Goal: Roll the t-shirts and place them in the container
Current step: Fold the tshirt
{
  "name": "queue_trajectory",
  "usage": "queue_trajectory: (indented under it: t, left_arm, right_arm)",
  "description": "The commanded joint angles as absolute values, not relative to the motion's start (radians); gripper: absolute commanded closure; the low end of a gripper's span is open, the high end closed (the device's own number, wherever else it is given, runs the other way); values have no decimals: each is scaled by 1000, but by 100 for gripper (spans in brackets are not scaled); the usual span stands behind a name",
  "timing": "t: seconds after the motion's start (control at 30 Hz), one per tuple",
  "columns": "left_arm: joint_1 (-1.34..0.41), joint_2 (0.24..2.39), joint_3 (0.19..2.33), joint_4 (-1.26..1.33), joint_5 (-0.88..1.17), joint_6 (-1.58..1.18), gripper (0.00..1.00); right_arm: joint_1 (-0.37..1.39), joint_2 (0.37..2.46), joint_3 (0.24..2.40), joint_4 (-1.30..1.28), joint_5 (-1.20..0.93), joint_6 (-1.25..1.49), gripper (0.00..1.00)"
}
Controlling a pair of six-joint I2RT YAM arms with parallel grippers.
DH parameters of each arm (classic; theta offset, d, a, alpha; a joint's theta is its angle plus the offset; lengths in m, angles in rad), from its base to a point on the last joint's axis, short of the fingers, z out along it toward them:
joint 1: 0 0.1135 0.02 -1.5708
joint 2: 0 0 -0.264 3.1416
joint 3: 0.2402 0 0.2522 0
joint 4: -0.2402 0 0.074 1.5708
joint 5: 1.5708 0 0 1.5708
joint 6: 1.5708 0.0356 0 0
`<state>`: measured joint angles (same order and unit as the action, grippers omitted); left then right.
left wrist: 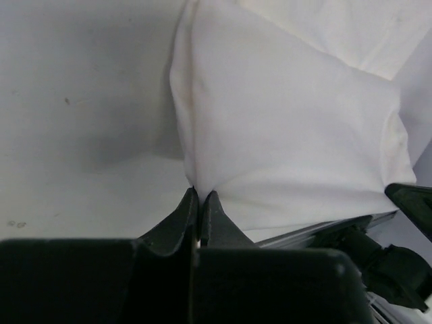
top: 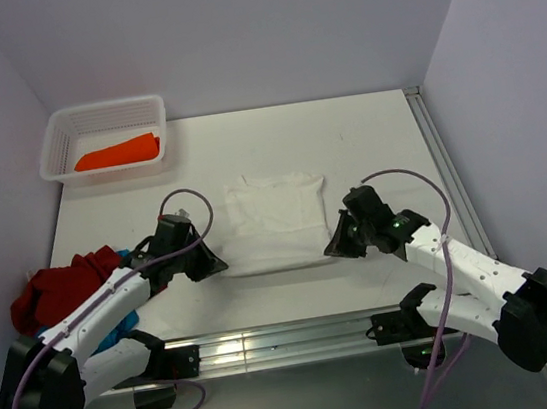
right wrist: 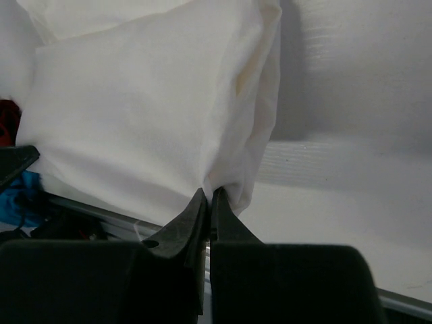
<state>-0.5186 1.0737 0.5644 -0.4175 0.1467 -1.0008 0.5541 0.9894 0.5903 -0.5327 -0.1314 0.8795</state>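
A folded white t-shirt (top: 278, 221) is in the middle of the table, its near edge held up off it, its print not showing. My left gripper (top: 215, 267) is shut on its near left corner, the white cloth (left wrist: 283, 128) pinched between the black fingertips (left wrist: 186, 206). At the near right corner my right gripper (top: 335, 251) is shut on the same shirt (right wrist: 135, 108), a fold of cloth caught at its tips (right wrist: 197, 202). An orange t-shirt (top: 117, 152) lies in the basket. Dark red (top: 62, 286) and blue (top: 119, 333) t-shirts are heaped at the left edge, behind my left arm.
The white perforated basket (top: 101, 116) stands at the back left corner. A metal rail (top: 271, 341) runs along the near table edge between the arm bases. Another rail (top: 445, 167) lines the right side. Grey walls close in the table.
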Motion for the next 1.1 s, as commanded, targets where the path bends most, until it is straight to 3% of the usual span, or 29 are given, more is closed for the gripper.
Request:
queue_trajectory:
  t: [0.0,0.2,0.53,0.8,1.07]
  left_arm:
    - [-462,1081,621,-545,132,-997,100]
    - [-316,1172,684,-543,268,-979,100]
    - [-236,1488,893,-557,457,-956,100]
    - [-149,1650,956,-537,462,-989,100]
    - [-115,1790,969,-462,463,-1011,100]
  right_arm:
    - [464,974,661,-698,-173,821,100]
    - [336,1113,822,-811,-211,782,100]
    - [157,1399,969,-824,-428,756,100]
    - [41,1617,1018,-746,-474,805,100]
    - [43,1772,1075,-666,-442,842,100]
